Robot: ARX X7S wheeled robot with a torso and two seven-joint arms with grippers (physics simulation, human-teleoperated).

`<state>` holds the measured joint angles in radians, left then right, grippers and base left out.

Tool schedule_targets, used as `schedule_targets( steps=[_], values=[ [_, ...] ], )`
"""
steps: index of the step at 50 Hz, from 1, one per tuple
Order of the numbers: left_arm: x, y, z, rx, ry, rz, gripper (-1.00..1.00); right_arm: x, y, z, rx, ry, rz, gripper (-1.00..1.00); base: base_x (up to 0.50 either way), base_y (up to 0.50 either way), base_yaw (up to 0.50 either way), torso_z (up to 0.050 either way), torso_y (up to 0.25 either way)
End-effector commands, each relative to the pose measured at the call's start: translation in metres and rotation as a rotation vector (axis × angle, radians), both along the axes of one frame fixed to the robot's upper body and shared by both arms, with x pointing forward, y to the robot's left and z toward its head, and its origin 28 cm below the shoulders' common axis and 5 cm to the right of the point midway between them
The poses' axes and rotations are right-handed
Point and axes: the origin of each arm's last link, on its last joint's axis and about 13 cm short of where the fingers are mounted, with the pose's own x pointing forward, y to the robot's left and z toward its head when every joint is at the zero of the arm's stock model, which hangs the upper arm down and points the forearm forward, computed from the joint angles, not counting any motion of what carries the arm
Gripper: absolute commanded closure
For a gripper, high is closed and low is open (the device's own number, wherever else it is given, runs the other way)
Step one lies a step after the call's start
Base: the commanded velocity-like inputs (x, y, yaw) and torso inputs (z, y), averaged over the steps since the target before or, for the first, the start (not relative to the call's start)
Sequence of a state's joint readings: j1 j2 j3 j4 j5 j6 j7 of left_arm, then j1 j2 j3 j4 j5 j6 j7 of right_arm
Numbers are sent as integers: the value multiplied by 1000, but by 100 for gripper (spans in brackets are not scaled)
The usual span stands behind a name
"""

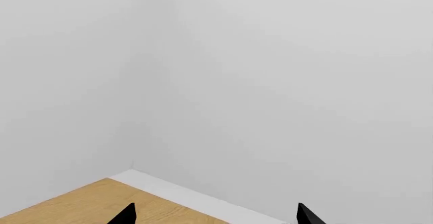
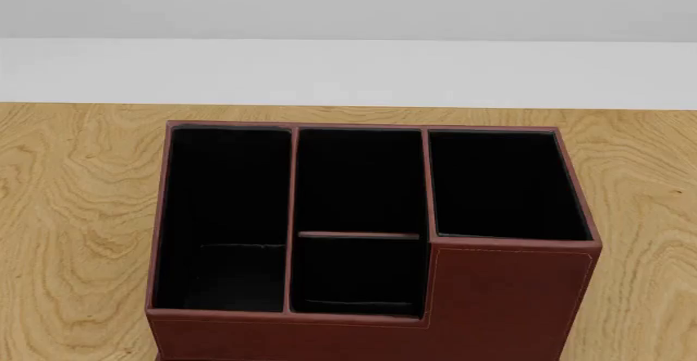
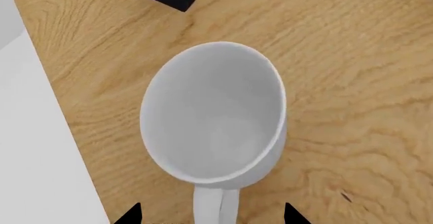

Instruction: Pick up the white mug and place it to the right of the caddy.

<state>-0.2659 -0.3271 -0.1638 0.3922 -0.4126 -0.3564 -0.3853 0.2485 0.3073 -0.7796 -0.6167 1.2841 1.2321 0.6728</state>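
The white mug [image 3: 213, 115] stands upright on the wooden surface [image 3: 352, 57], its handle cut off between the spread tips of the right pincer [image 3: 212, 215], untouched. The left pincer [image 1: 215, 215] shows only two parted tips. In the head view both arms and the mug are out of frame.

I see a light wood-grain tabletop [image 2: 77, 214] reaching to a pale white ledge [image 2: 348, 71] at its far edge. Beyond it, 2 plain grey-white walls [image 1: 284, 82] meet in a corner under soft, even light.
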Motion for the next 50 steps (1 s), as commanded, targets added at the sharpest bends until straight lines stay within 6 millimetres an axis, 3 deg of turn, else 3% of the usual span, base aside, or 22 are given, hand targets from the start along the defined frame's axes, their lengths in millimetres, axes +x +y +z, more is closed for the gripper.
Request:
schedule_targets(
  steps=[1, 50],
  values=[
    [0, 0, 0, -1, 1, -1, -100, -2, 3, -12, -12, 9, 22, -100, 0, 0, 0, 0, 0],
    [-1, 0, 0, -1, -1, -5, -100, -5, 8, -42, -9, 53, 42, -100, 0, 0, 0, 0, 0]
  ],
)
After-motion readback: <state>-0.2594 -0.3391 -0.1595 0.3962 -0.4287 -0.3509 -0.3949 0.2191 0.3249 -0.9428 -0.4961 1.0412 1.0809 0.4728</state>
